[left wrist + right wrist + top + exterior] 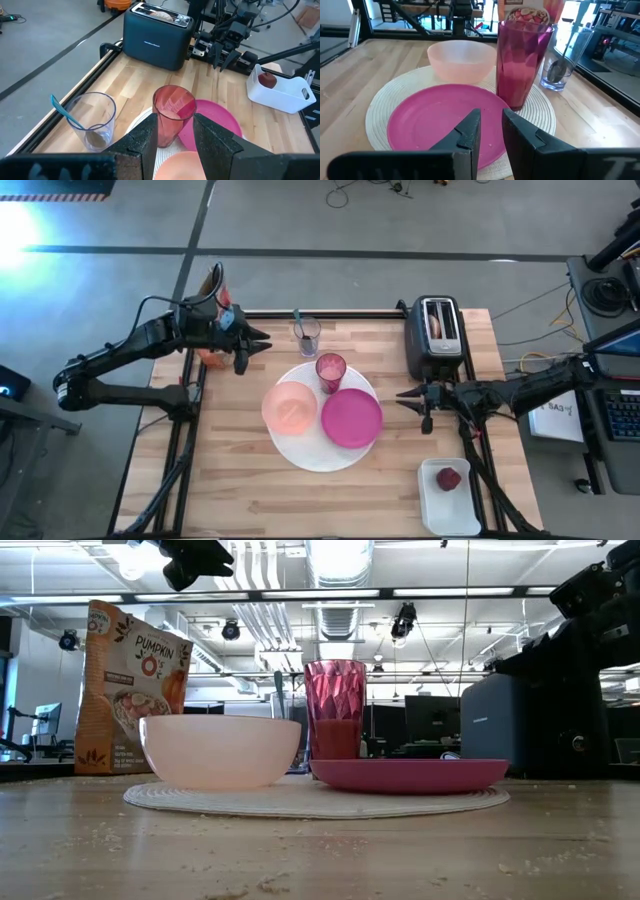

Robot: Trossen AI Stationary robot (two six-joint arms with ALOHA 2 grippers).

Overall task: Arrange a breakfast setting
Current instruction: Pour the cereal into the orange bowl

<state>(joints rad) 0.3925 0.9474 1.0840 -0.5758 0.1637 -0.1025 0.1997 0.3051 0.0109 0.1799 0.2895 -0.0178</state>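
Note:
The round white placemat (pixel 300 450) lies mid-table. On it stand the magenta plate (pixel 352 418), the peach bowl (pixel 290 407) and the pink cup (pixel 331 370). A clear glass (pixel 306 335) behind the mat holds the teal-handled spoon (pixel 65 112). The bagel (pixel 435 323) sticks up from a slot of the black toaster (pixel 437 350). The small red fruit (pixel 448 478) lies in a white tray (pixel 450 505) at the near right. My left gripper (pixel 255 352) is open and empty, above the table left of the glass. My right gripper (pixel 408 405) is open and empty, right of the plate.
A colourful cereal bag (pixel 212 320) stands at the table's far left edge, beside my left arm. The toaster stands at the far right, just behind my right gripper. Bare wood shows along the near edge (pixel 250 500) and left of the mat.

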